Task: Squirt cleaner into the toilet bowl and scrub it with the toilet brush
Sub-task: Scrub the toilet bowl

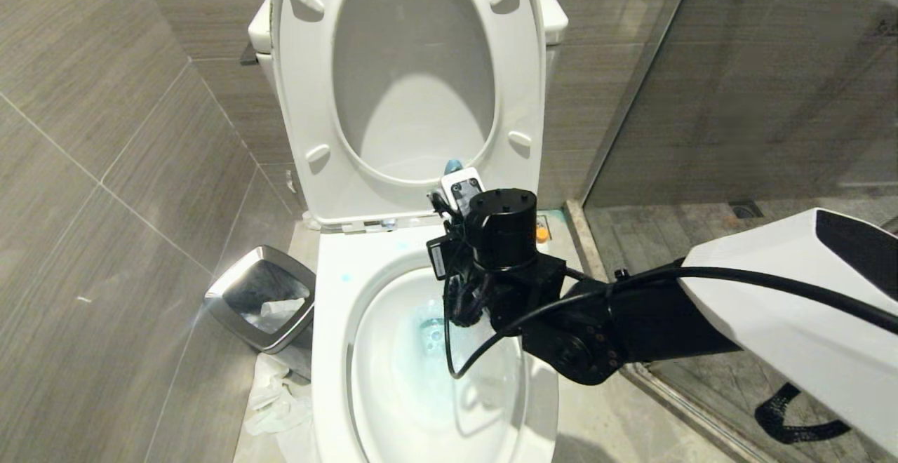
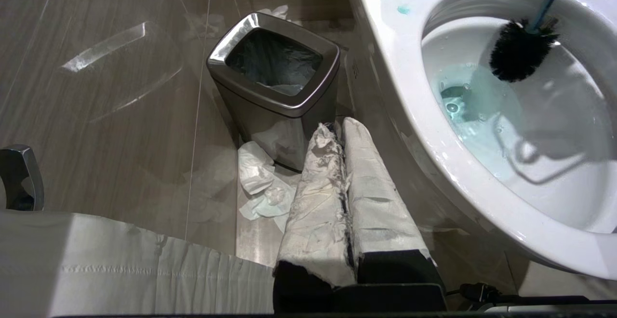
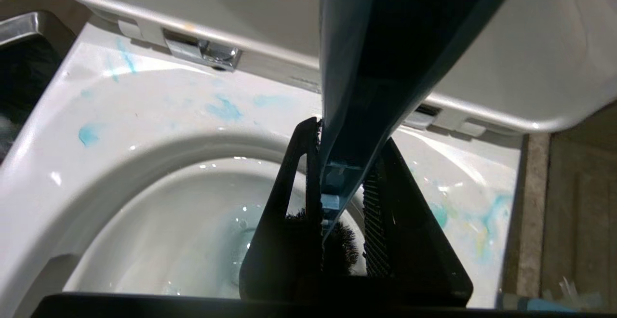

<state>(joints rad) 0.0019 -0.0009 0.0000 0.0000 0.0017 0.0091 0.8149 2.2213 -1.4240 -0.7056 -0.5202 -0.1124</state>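
Toilet bowl [image 1: 330,351]: glossy white ceramic, seat and lid raised against the cistern. Blue-tinted water sits in the basin; blue cleaner smears mark the rim near the hinge. Landmark for all entries below.

Right arm: reaches over the bowl from its right side. Right gripper [image 3: 344,202]: clamped on the brush handle, both black fingers pressed to its flat sides.

Steel-rimmed bin [image 2: 274,89]: on the floor just beside the bowl's left flank, crumpled paper [image 2: 262,188] at its foot.

Left gripper [image 2: 344,197]: parked low outside the bowl's left side, padded fingers pressed together, holding nothing.

Toilet brush [image 2: 518,50]: dark bristle head inside the bowl, above the water and near the back wall; slim blue handle rises out past the rim.

Cleaner bottle: its place cannot be told.

Handling note, scrubbing step: judged best to press the bristles against the basin wall, sweep round under the rim, keep the grip firm so the handle does not twist, and move slowly to avoid splashing.
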